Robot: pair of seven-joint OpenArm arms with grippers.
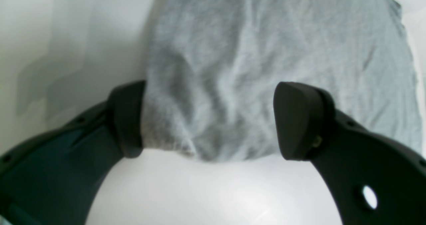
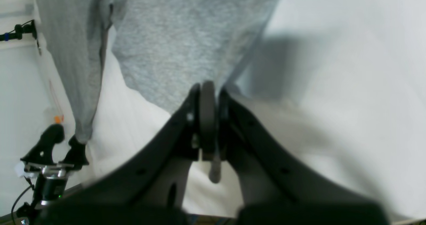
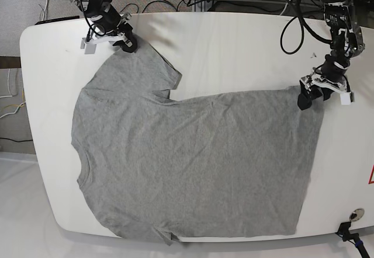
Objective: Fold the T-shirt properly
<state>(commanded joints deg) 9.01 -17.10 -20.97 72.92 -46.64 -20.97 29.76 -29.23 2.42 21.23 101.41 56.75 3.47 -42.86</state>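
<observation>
The grey T-shirt [image 3: 193,164] lies spread on the white table [image 3: 234,48], collar toward the left edge and hem toward the right. My right gripper [image 3: 125,41] sits at the far left sleeve tip; in the right wrist view its fingers [image 2: 208,115] are shut on the grey cloth [image 2: 186,35]. My left gripper [image 3: 308,97] rests at the shirt's far right hem corner. In the left wrist view this gripper [image 1: 213,121] is open, its black pads [image 1: 298,120] wide apart on either side of the cloth's edge [image 1: 233,85].
Cables [image 3: 292,18] run along the table's back edge. A small round fitting [image 3: 355,214] and a black clamp [image 3: 349,234] sit at the front right corner. Bare table top stretches between the two arms behind the shirt.
</observation>
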